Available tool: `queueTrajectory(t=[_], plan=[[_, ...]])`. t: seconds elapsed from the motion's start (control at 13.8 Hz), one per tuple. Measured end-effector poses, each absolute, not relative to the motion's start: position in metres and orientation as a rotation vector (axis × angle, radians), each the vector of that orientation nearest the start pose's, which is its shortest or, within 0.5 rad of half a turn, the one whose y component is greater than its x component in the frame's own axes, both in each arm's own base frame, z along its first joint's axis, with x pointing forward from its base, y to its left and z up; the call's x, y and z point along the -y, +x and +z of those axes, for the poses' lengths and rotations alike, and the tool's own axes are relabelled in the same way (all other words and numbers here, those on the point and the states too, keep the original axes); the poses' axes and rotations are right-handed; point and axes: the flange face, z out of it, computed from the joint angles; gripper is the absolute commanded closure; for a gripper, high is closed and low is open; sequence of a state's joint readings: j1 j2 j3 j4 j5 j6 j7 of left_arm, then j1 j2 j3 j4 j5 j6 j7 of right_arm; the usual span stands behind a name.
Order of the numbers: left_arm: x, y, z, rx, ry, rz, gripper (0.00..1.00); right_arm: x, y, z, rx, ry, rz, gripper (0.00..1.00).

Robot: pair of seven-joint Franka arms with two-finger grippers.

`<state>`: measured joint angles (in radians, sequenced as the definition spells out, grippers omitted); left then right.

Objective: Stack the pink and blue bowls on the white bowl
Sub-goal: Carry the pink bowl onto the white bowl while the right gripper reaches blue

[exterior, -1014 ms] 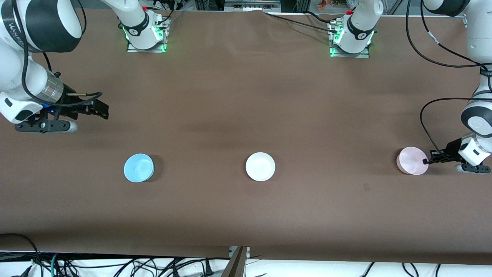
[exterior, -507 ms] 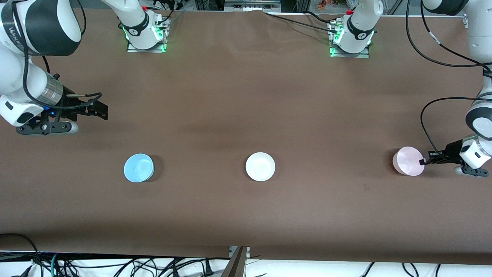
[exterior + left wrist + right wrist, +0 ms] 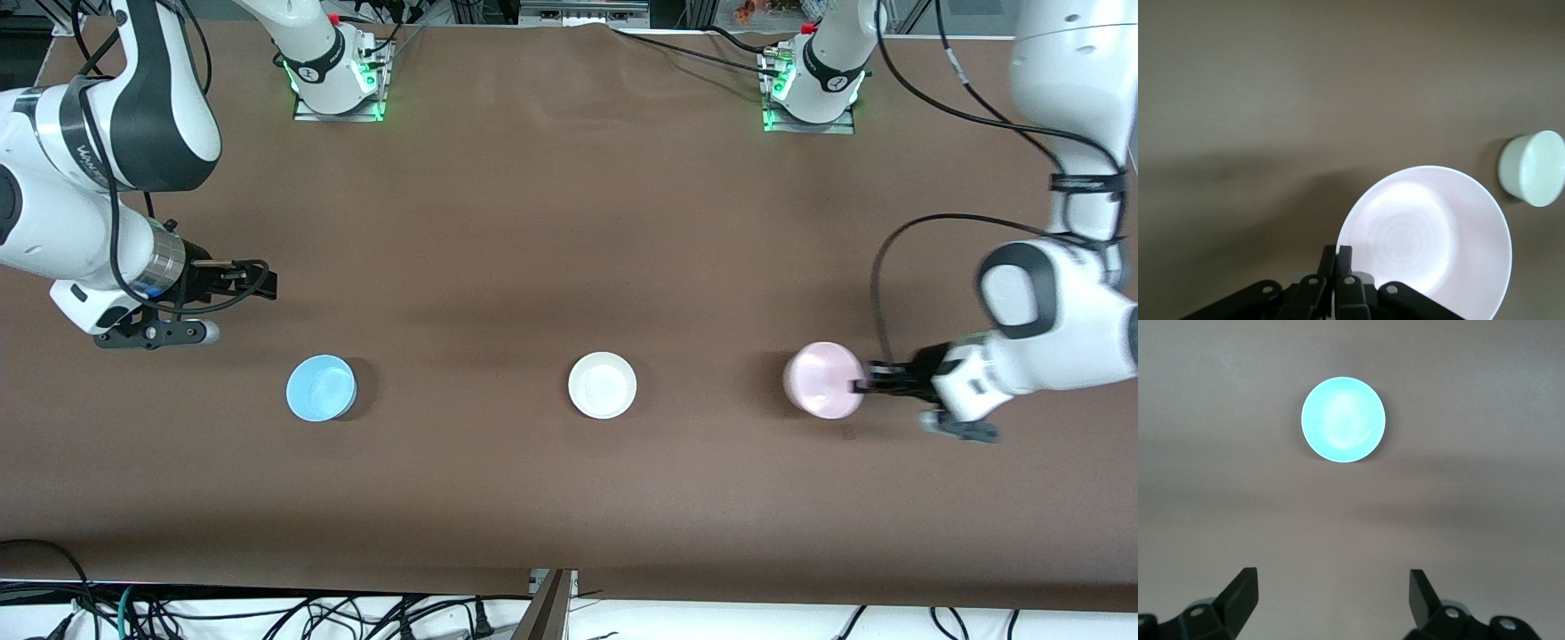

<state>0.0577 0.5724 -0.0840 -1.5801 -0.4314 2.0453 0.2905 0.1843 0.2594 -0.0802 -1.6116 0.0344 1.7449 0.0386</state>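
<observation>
Front view: left claw [image 3: 861, 386] pinches the pink bowl [image 3: 822, 380] by its 3 o'clock rim, apparently lifted over the tabletop [image 3: 569, 222] beside the white bowl [image 3: 603, 385]. Blue bowl [image 3: 321, 388] sits toward the right arm's end.
Left wrist view: fingers [image 3: 1336, 267] closed on the pink bowl's rim.
Right wrist view: right claw [image 3: 1333, 590] spread wide, empty, waiting over the tabletop with the blue bowl ahead.

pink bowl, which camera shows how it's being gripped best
The left wrist view: the pink bowl takes up its lower right part, with the left gripper pinched shut on its rim. The front view shows the whole bowl held above the table, but the grip there is small. The right wrist view shows only the blue bowl.
</observation>
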Motion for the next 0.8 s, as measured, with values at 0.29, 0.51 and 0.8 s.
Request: queueTrajectory(t=[0.29,0.51,0.8], plan=[[0.171,0.674,0.311,0.097,-3.506,0.112,1.00,-0.065,0.635,0.448,0.069,-3.132,0.130,0.00],[0.246,0.658,0.300,0.222,-3.481,0.095,1.00,-0.064,0.656,0.387,0.059,-3.141,0.068,0.00],[0.310,0.649,0.289,0.281,-3.436,0.025,1.00,-0.057,0.684,0.297,0.139,-3.151,-0.059,0.02]])
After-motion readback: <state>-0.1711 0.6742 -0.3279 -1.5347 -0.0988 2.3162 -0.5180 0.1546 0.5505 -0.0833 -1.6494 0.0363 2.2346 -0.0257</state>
